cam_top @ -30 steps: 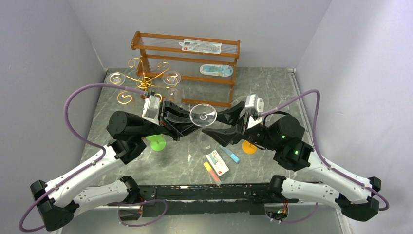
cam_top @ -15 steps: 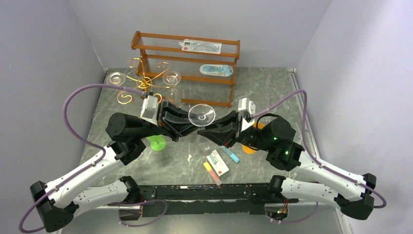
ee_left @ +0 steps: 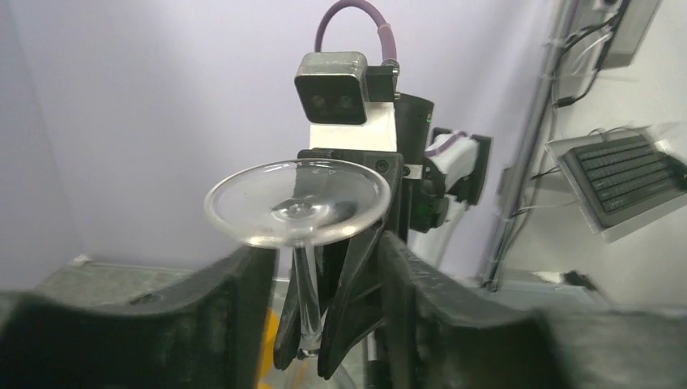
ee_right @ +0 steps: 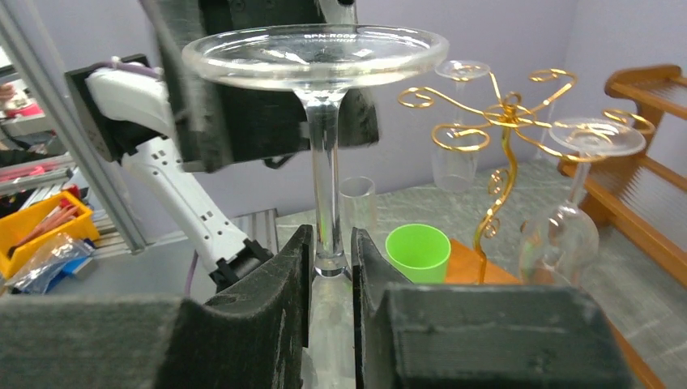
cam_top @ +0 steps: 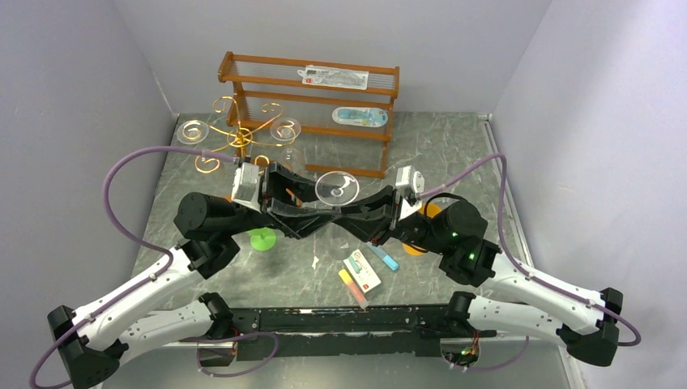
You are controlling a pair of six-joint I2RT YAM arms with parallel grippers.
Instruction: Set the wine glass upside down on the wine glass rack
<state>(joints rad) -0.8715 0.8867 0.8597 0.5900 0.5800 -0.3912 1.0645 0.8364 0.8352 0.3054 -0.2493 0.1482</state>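
The clear wine glass (cam_top: pixel 337 187) hangs upside down, foot up, in mid-air over the table's centre. My right gripper (cam_top: pixel 347 220) is shut on its stem (ee_right: pixel 324 162), the pads of my right gripper (ee_right: pixel 330 243) pressing either side just above the bowl. My left gripper (cam_top: pixel 324 217) faces it from the left. In the left wrist view my left gripper (ee_left: pixel 316 259) stands open, its fingers apart from the stem (ee_left: pixel 304 300). The gold wire wine glass rack (cam_top: pixel 243 134) stands back left, also in the right wrist view (ee_right: pixel 506 121).
Two glasses (cam_top: pixel 193 130) (cam_top: pixel 285 130) hang on the rack's arms. A two-tier wooden shelf (cam_top: pixel 312 109) stands behind. A green cup (cam_top: pixel 261 237), an orange cup (cam_top: pixel 415 245) and small packets (cam_top: pixel 361 271) lie below the arms. A clear tumbler (ee_right: pixel 356 203) stands near the green cup.
My right gripper came in from the right and shut on the glass stem. My left gripper, shut on the stem before, has opened off it.
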